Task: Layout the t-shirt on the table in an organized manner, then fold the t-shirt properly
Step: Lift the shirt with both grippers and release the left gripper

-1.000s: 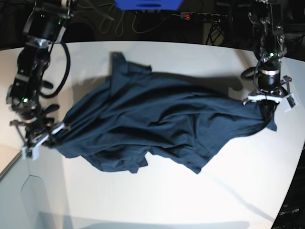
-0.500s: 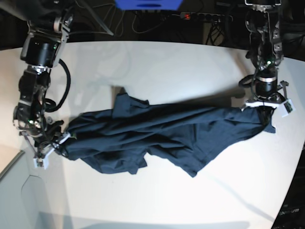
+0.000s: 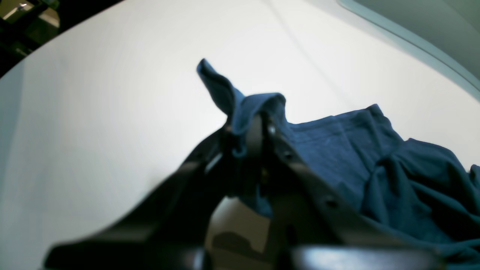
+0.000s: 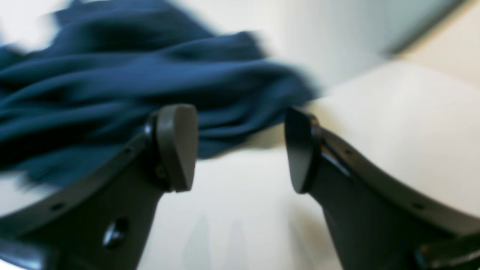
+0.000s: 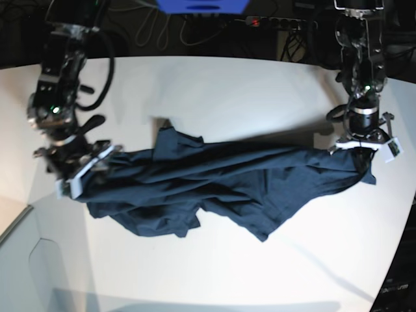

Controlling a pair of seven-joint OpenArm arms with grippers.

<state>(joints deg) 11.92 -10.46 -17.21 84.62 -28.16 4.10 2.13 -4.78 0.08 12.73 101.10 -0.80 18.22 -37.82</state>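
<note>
Stretching across the middle of the base view, the t-shirt [image 5: 221,185] is lying in a long, rumpled band on the table [image 5: 214,91], running from the left-centre of the frame to the right-centre, with a loose flap drooping toward the lower middle. At the right of that frame the left gripper [image 5: 365,144] is leaning steeply over the cloth's end, its jaws pressed together on a bunched corner of the fabric; in the left wrist view that corner is poking up above the clamped fingertips [image 3: 258,129], with the rest of the shirt trailing to the lower right. At the left of the base frame the right gripper [image 5: 81,166] is sitting just beside the shirt's other end. In the blurred right wrist view its fingers [image 4: 176,146] are standing wide apart, with bare table between them and the blue cloth lying behind.
</note>
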